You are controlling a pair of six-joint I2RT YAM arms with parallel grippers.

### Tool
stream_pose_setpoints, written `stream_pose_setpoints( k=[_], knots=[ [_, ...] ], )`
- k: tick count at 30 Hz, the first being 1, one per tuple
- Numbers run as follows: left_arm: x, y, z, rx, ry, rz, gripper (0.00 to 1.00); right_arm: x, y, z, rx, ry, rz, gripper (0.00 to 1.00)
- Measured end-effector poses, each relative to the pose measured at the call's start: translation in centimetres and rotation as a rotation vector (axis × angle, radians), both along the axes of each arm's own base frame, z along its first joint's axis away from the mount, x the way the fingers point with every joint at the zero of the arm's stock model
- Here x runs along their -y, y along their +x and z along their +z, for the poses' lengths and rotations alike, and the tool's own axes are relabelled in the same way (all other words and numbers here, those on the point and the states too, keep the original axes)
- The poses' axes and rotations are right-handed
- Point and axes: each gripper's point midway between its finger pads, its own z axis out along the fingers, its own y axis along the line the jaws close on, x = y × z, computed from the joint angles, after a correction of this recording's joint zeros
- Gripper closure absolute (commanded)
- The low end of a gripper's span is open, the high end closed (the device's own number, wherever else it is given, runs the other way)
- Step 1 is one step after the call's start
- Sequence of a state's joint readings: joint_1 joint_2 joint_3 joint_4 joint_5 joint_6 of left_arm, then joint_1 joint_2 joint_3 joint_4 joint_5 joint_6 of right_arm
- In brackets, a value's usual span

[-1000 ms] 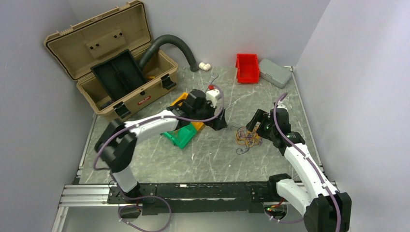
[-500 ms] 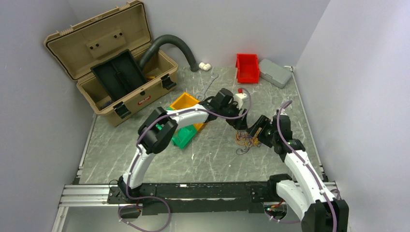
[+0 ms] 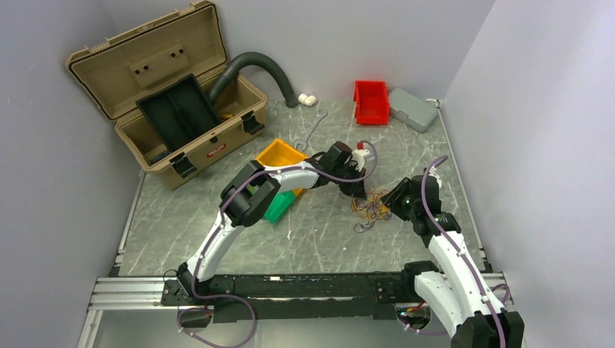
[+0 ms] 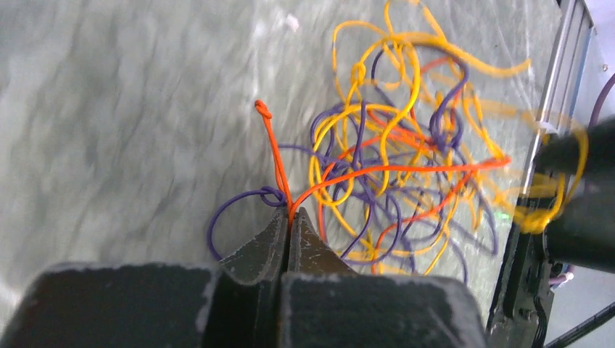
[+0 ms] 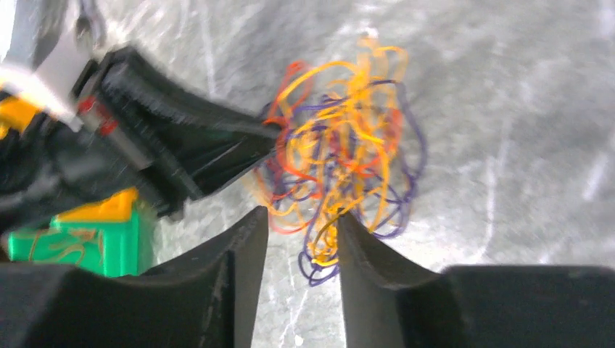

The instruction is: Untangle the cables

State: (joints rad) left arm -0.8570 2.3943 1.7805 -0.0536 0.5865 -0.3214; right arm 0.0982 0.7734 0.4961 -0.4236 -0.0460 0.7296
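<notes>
A grey marbled bench (image 3: 326,243) stands between pale walls (image 3: 522,109). The cables (image 3: 371,206) lie bunched right of centre. The left end effector (image 4: 290,217) is clamped on an orange strand (image 4: 275,156); the right end effector (image 5: 301,221) stands apart, straddling the bunch's edge.

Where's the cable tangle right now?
Top view: the cables lie right of table centre, between the left hand, shut on an orange strand, and the right hand.

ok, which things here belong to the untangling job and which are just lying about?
Job: cables; left gripper, shut on an orange strand; right gripper, open around the bunch's near edge.
Lying about: toolbox, grey hose, red bin, grey case, yellow bin, green bin, wrench.
</notes>
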Motion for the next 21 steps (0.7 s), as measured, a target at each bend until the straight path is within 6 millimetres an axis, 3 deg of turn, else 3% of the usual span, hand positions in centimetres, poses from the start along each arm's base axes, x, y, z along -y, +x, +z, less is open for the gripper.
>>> stream_pose_setpoints(
  k=[2,3,7,11,12,14,15,18,21],
  knots=[
    [-1.3,-0.3,-0.4,-0.011,-0.001,0.022,1.0,1.2,-0.4,-0.6,-0.033,-0.03,-0.067,0.93],
    [-2.4,-0.9,-1.6,-0.04,0.019,0.031,1.0,2.0,-0.6,-0.9,-0.051,-0.048,-0.109,1.0],
    [-6.9,-0.3,1.4,-0.037,0.0,0.112,1.0,4.9,-1.5,-0.5,-0.069,-0.121,-0.253,1.0],
    [-10.2,0.5,7.6,0.052,-0.061,0.188,1.0,7.1,-1.6,1.5,-0.023,-0.174,-0.351,1.0],
    [-10.6,0.5,10.0,0.094,-0.094,0.196,1.0,7.4,-1.6,2.0,-0.008,-0.184,-0.368,0.92],
    [-10.8,0.1,14.6,0.169,-0.167,0.193,1.0,7.7,-1.4,2.7,0.015,-0.197,-0.366,0.4],
    [-10.8,-0.2,16.6,0.203,-0.2,0.187,1.0,7.2,-1.1,2.9,0.026,-0.195,-0.329,0.32],
    [-10.8,-1.1,20.0,0.265,-0.261,0.165,1.0,4.4,-0.1,3.5,0.071,-0.154,-0.13,0.31],
    [-10.7,-1.4,19.8,0.262,-0.255,0.151,1.0,1.2,0.9,4.0,0.129,-0.088,0.063,0.31]
  ],
)
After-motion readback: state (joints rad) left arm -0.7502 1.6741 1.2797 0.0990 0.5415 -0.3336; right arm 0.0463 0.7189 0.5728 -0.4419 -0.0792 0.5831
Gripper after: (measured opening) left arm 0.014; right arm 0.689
